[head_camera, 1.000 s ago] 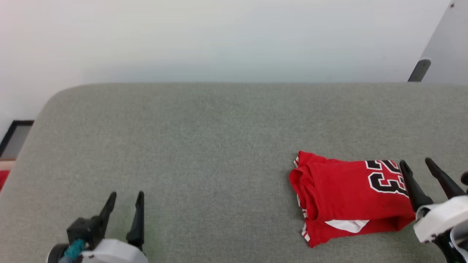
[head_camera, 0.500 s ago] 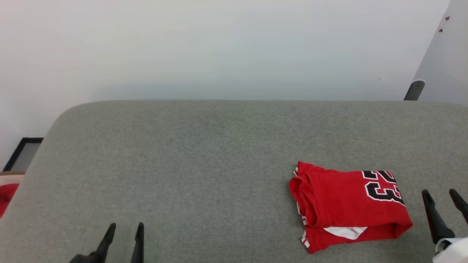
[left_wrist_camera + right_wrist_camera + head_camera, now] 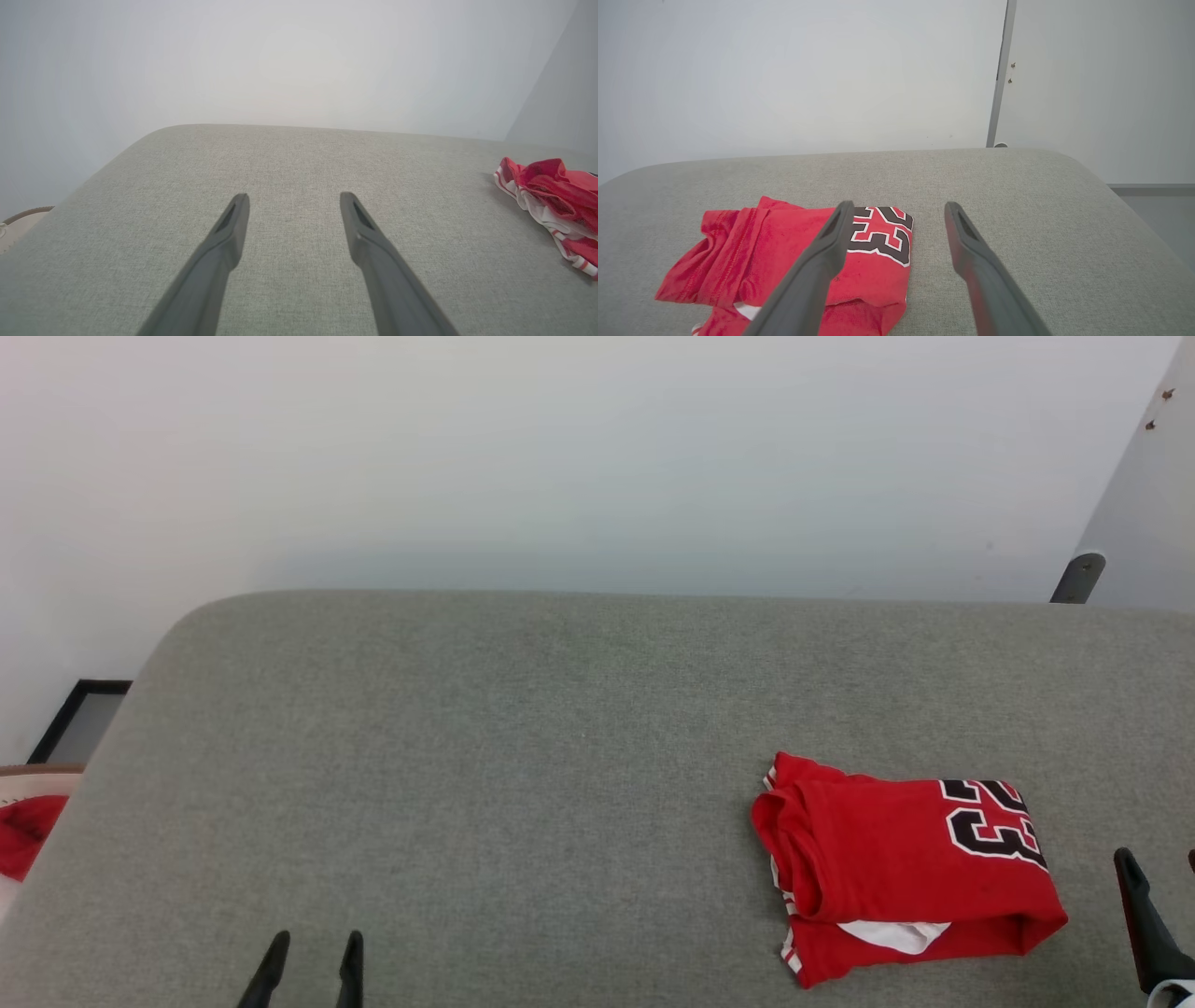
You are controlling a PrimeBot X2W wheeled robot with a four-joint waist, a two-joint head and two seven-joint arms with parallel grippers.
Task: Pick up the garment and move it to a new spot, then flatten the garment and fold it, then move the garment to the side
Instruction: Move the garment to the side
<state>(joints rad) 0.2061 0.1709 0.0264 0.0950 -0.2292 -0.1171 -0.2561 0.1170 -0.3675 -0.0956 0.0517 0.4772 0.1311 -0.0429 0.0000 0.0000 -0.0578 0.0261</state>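
- Left wrist view: left gripper (image 3: 294,205), two long dark fingers spread wide and empty, over the grey fabric-covered table (image 3: 280,158). The garment (image 3: 556,196), a red sports jersey with white stripes, is well off at this view's right.
- Right wrist view: right gripper (image 3: 899,210) fingers also wide, holding nothing. Garment lies folded, black "23" up. One finger crosses it in view; it hovers clear above. As I judge it: swinging this arm sideways at this height passes clear above the garment.
- Head view: garment on the table's right part, right gripper just beside it. Small plain red cloth (image 3: 23,826) and black frame (image 3: 79,709) beyond the table's left, grey post (image 3: 1074,579) far right. None stands between grippers and garment.
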